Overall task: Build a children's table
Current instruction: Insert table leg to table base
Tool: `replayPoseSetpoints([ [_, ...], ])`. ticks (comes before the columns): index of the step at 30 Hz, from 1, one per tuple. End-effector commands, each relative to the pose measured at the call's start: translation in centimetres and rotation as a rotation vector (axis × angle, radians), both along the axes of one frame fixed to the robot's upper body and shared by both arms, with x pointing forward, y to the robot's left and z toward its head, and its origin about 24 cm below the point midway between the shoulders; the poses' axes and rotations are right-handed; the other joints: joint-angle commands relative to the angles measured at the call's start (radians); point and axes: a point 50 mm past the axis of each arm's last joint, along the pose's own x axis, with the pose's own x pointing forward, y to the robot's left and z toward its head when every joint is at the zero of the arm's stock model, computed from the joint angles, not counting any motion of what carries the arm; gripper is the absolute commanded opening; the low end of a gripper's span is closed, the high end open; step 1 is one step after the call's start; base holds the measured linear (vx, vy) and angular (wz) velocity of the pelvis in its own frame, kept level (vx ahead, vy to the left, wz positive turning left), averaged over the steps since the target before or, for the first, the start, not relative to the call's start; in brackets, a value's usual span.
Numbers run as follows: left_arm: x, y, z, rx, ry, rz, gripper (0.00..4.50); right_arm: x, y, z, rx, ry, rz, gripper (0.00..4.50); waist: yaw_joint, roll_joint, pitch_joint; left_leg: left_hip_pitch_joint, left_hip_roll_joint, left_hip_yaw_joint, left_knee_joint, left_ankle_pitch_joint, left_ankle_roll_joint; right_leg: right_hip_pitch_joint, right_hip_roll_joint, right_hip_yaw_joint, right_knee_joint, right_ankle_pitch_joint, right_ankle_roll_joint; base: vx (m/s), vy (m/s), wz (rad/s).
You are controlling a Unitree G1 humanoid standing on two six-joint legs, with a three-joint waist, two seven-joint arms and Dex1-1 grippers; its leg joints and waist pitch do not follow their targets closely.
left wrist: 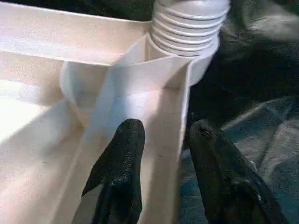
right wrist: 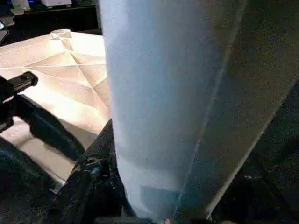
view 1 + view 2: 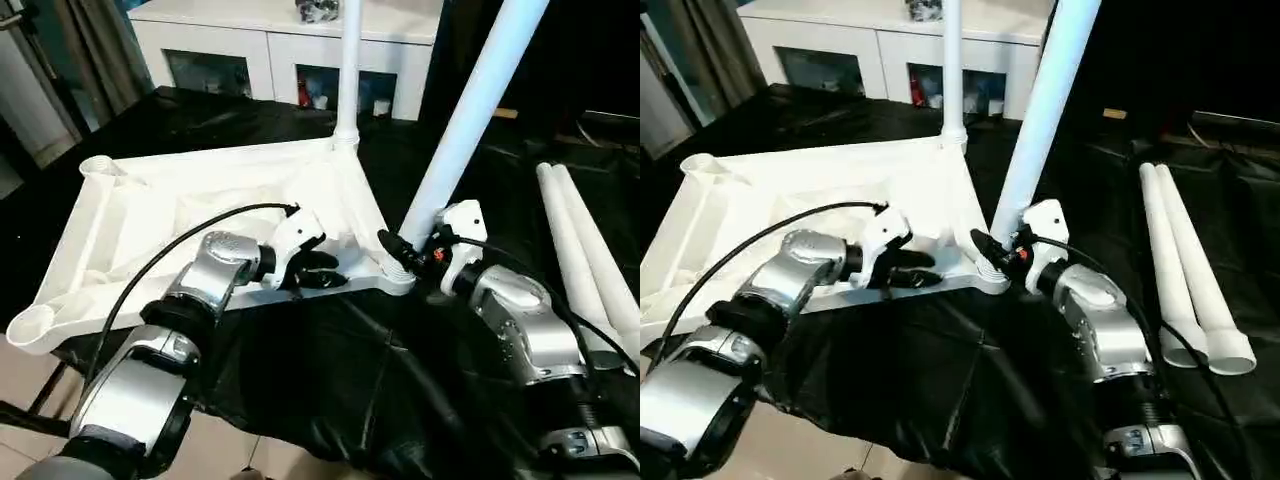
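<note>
The white tabletop (image 3: 200,200) lies upside down on a black sheet, ribbed underside up. One white leg (image 3: 348,70) stands upright in its far corner socket. A second leg (image 3: 470,110) leans to the right in the near right corner socket, its ribbed end (image 1: 187,23) seated there. My right gripper (image 3: 408,248) is shut on this leg just above the socket, and a black finger (image 2: 93,177) presses its side. My left gripper (image 3: 322,270) is open at the tabletop's near rim, close to that corner, with its fingers (image 1: 121,177) on either side of the rim wall.
Two spare white legs (image 3: 585,250) lie side by side on the black sheet at the right. A white glass-doored cabinet (image 3: 270,40) stands behind. The tabletop's two left corner sockets (image 3: 98,167) hold nothing. The near left corner overhangs the tiled floor (image 3: 20,370).
</note>
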Motion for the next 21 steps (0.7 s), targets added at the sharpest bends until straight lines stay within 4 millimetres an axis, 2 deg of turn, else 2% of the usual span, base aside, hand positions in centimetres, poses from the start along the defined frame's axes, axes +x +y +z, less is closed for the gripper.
replayPoseSetpoints([
  [1,-0.19,0.51,-0.49,0.014,0.013,0.004,1.81,-0.44,0.11,-1.23,-0.026,0.065,0.018,1.89,0.005,-0.010,-0.071,0.004,0.012,0.002,-0.058,-0.121,0.066,0.066,-0.068,0.035,-0.061,-0.119,-0.244,0.000,0.000,0.00],
  [2,-0.24,0.61,-0.72,0.036,0.007,0.002,1.81,-0.44,0.16,-1.24,-0.027,0.067,0.022,1.89,0.007,-0.013,-0.071,0.003,0.011,0.002,-0.057,-0.119,0.068,0.066,-0.068,0.036,-0.061,-0.117,-0.242,0.000,0.000,0.00],
  [9,-0.35,0.69,-1.19,0.074,0.014,-0.014,1.81,-0.41,0.31,-1.29,-0.049,0.089,0.053,1.89,0.011,-0.012,-0.071,0.004,0.012,0.002,-0.058,-0.122,0.064,0.065,-0.068,0.035,-0.062,-0.137,-0.232,0.000,0.000,0.00],
  [11,-0.25,0.69,-1.25,0.084,0.014,-0.010,1.53,-0.38,0.29,-1.36,-0.070,0.101,0.072,1.89,0.012,-0.012,-0.072,0.005,0.011,0.002,-0.058,-0.118,0.061,0.066,-0.067,0.035,-0.061,-0.131,-0.230,0.000,0.000,0.00],
  [21,-0.20,0.54,-1.18,0.065,0.036,-0.035,0.72,-0.36,0.26,-1.38,-0.101,0.122,0.114,1.89,0.017,-0.013,-0.073,0.004,0.011,0.002,-0.055,-0.105,0.067,0.068,-0.067,0.035,-0.058,-0.100,-0.240,0.000,0.000,0.00],
])
